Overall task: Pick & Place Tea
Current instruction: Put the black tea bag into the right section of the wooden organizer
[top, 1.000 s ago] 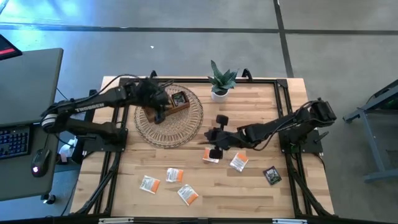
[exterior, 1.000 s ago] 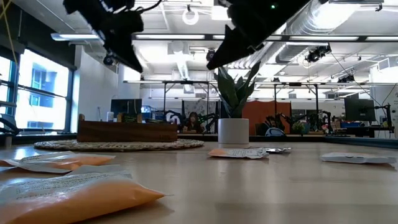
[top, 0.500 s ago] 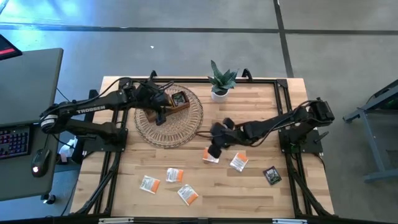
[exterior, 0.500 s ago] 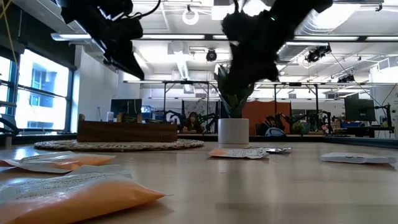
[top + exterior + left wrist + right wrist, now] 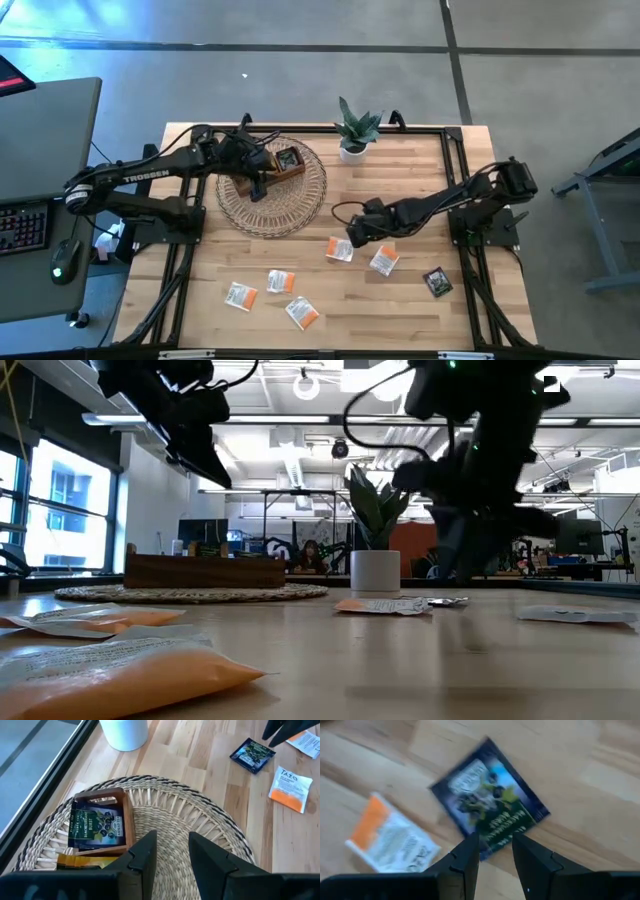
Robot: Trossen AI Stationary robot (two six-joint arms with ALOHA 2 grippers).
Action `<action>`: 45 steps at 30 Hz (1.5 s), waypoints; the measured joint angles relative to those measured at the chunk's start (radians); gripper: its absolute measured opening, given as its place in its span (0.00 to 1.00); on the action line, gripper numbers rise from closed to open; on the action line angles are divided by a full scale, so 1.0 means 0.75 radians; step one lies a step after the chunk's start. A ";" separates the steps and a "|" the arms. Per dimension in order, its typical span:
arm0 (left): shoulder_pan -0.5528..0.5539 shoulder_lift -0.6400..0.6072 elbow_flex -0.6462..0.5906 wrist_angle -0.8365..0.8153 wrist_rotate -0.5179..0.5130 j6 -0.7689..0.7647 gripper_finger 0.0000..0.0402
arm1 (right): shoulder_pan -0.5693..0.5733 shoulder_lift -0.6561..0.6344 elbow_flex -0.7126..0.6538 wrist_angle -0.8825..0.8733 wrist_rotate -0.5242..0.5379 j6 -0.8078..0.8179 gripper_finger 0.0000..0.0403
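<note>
Orange-and-white tea sachets, several dark sachets, light wooden table, tan woven mat.

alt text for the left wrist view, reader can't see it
The left gripper, fingers slightly apart and empty, hovers over a round woven mat holding a wooden tray with a dark tea sachet inside. Beyond on the wooden table lie a dark sachet, an orange-and-white one and a white pot.

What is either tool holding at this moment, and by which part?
Nothing. The right tool is open above a dark sachet lying flat on the table. The left tool is open and empty over the woven mat.
</note>
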 joint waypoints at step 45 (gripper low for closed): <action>0.000 0.000 0.002 -0.001 -0.019 0.001 0.28 | -0.271 -0.136 -0.191 0.401 0.002 -0.283 0.28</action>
